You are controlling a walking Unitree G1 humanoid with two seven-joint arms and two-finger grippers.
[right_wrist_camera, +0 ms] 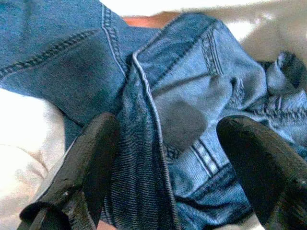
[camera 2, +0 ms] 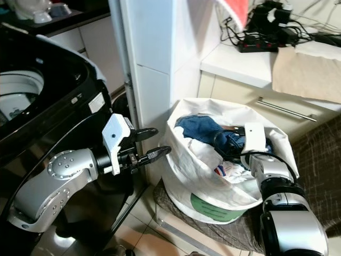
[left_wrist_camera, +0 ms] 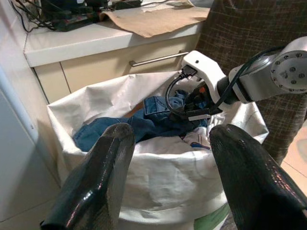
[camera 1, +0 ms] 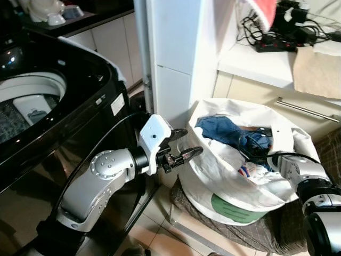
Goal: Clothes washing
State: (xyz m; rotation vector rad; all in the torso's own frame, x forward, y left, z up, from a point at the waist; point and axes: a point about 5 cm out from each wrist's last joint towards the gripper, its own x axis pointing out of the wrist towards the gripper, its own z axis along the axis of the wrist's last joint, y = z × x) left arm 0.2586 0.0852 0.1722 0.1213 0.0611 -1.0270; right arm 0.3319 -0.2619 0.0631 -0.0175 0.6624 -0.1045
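Jeans lie atop the white laundry bag beside the washer; left gripper hovers spread by its rim. Up close, right gripper straddles denim, fingers apart: closing shallow might snag only a fold.

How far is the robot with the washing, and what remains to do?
Little looks done: the white laundry bag is still full, and the washing machine stands open. In hand: the right hand is open, down in the bag over the blue jeans, not yet closed on them. The left hand waits open beside the bag. Left: grasp the jeans, move the clothes into the machine.
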